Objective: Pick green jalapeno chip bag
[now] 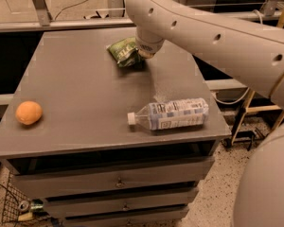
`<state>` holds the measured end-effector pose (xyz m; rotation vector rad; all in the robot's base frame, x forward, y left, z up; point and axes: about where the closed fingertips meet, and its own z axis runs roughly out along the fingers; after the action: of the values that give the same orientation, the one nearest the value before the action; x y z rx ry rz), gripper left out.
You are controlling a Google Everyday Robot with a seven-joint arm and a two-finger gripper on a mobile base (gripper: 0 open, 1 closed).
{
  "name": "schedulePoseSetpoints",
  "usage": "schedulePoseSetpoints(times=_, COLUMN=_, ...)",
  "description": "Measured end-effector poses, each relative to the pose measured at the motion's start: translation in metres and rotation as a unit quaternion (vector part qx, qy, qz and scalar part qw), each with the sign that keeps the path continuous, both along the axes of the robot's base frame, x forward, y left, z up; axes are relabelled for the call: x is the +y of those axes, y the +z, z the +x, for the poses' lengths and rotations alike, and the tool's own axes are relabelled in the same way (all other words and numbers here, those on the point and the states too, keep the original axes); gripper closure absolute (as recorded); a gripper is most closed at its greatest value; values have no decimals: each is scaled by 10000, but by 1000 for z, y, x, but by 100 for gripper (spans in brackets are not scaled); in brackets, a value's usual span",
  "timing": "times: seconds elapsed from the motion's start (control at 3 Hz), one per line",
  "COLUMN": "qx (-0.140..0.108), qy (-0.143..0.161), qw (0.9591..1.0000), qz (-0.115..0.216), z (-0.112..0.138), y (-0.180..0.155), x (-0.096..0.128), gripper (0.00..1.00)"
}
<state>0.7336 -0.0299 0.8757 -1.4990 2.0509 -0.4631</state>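
The green chip bag [123, 51] is tilted and partly lifted near the back edge of the gray table [85, 89], a bit right of the middle, crinkled up with its white lettering facing up. The gripper [143, 56] is sitting right down at the bag's right end, pinching it. The thick wrist is covering most of it, but it's just closed on the bag. The big white arm [213, 32] is reaching in from the right side and curving down over the back of the table to get there.

Closer to the front, a clear plastic bottle [173, 114] is lying on its side, its white cap [131, 118] pointing left, well apart from the bag. Way over at the front left edge an orange [28, 112] is sitting on its own, far from both. The table is standing on a stack of drawers [118, 181], and there's speckled floor showing at the lower right.
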Motion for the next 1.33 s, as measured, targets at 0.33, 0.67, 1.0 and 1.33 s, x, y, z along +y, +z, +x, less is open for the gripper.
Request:
schedulePoseSetpoints(times=0.33, qx=-564, qy=-282, qw=9973, qz=378, z=-1, y=33, x=-32, gripper=100)
schedulePoseSetpoints(times=0.67, qx=-1151, qy=-542, qw=9901, qz=602, z=1, y=59, x=-57, gripper=100)
schedulePoseSetpoints(times=1.0, qx=-1763, qy=-706, qw=9785, qz=802, z=5, y=87, x=-73, gripper=100)
schedulePoseSetpoints(times=1.33, qx=-2413, qy=-730, qw=9626, qz=995, z=12, y=120, x=-79, gripper=100)
